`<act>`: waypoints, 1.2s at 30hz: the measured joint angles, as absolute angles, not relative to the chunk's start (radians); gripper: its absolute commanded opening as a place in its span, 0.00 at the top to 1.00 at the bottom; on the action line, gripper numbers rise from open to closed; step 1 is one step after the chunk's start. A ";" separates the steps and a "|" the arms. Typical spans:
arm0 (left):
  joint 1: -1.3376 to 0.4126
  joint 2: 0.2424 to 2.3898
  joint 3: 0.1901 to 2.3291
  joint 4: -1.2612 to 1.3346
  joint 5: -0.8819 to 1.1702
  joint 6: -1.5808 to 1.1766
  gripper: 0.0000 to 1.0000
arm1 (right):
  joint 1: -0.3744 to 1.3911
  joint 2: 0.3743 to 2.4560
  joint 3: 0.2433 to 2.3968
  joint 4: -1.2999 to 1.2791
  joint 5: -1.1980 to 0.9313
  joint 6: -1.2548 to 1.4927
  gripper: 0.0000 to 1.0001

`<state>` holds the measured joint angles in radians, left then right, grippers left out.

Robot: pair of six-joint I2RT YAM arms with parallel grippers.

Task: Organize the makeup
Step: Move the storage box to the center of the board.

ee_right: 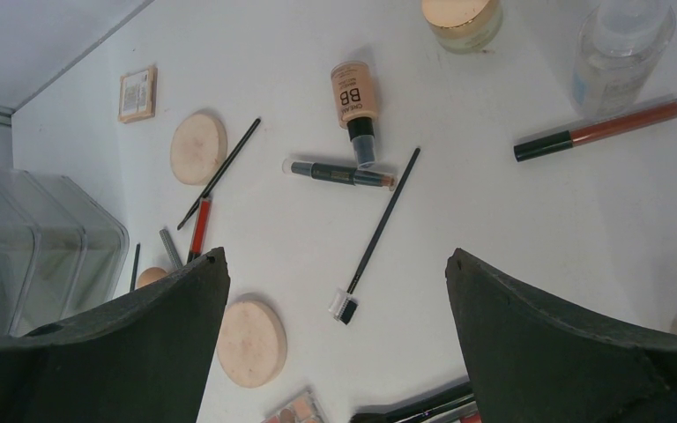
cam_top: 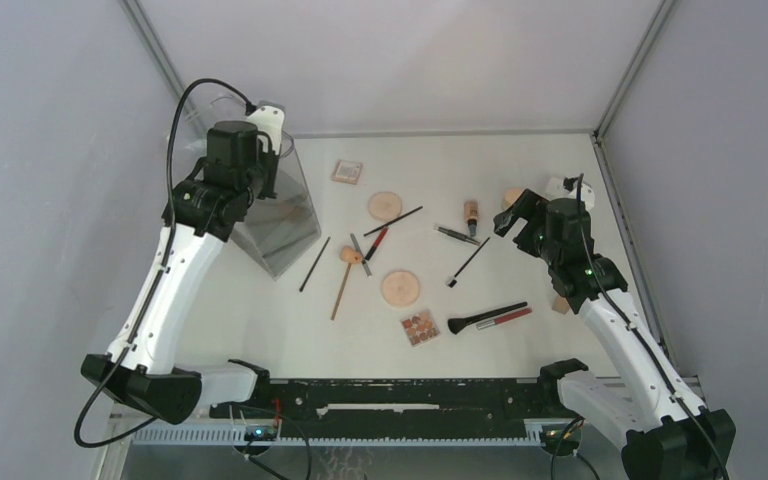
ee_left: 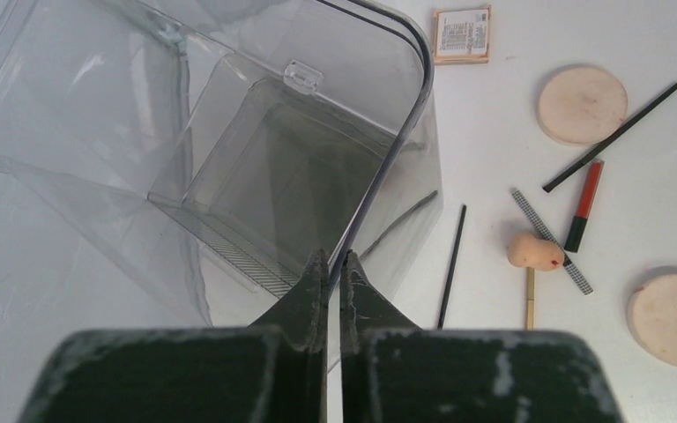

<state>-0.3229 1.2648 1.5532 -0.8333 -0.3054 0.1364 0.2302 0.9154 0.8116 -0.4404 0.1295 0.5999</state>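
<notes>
Left gripper [ee_left: 333, 266]: jaws closed, the tips all but together at the dark rim of the clear organizer [ee_left: 229, 141]. Whether the rim is pinched cannot be told. The organizer stands upright at the far left of the table [cam_top: 260, 330].

The makeup lies loose on the table, listed left to right in the top view:
- Thin black brush [cam_top: 314, 264], just right of the organizer. Long axis runs near-left to far-right.
- Beige sponge [cam_top: 348, 257] at the far end of a tan stick [cam_top: 340, 292]. The stick points toward the near edge.
- Red pencil [cam_top: 376, 243], on the same diagonal as the first brush, red end far-right.
- Second black brush [cam_top: 393, 221], on a flatter diagonal, just beside the far peach disc [cam_top: 384, 206].
- Square palette [cam_top: 346, 172], farther back.
- Near peach disc [cam_top: 400, 288] and open palette [cam_top: 420, 327], toward the near edge.
- Tan bottle [cam_top: 471, 215], lying near-to-far, black cap toward the near edge. The cap meets a dark pencil [cam_top: 457, 234] lying crosswise.
- Spoolie brush [cam_top: 468, 262], diagonal, white head at its near-left end.
- Large black brush [cam_top: 487, 318], bristles pointing left, with a red lip pencil [cam_top: 508, 317] alongside.
- Jar [cam_top: 513, 197], far right.

Right gripper [ee_right: 335, 257]: jaws spread wide and holding nothing, above the right side of the table near the jar.
</notes>
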 measured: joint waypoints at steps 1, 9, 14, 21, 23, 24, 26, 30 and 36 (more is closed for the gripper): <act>-0.323 1.268 1.555 -0.832 -0.304 0.131 1.00 | 0.230 0.915 0.812 -0.440 0.130 0.600 0.02; -0.324 1.349 1.613 -0.798 -0.321 0.036 1.00 | 0.230 0.915 0.812 -0.442 0.130 0.600 0.02; -0.326 1.458 1.712 -0.791 -0.353 -0.010 1.00 | 0.230 0.915 0.812 -0.450 0.138 0.600 0.02; -0.319 1.727 2.015 -0.854 -0.388 -0.023 1.00 | 0.228 0.915 0.811 -0.469 0.153 0.600 0.02; -0.312 1.795 2.098 -0.863 -0.390 -0.027 1.00 | 0.227 0.915 0.810 -0.474 0.156 0.600 0.02; -0.309 1.818 2.127 -0.866 -0.390 -0.028 1.00 | 0.225 0.914 0.810 -0.477 0.156 0.600 0.02; -0.302 1.852 2.171 -0.870 -0.387 -0.035 0.90 | 0.220 0.911 0.808 -0.479 0.159 0.600 0.02; -0.293 1.871 2.222 -0.900 -0.368 -0.048 0.57 | 0.209 0.908 0.803 -0.483 0.159 0.597 0.02; -0.278 1.786 2.244 -0.884 -0.276 -0.049 0.30 | 0.202 0.910 0.799 -0.478 0.152 0.596 0.02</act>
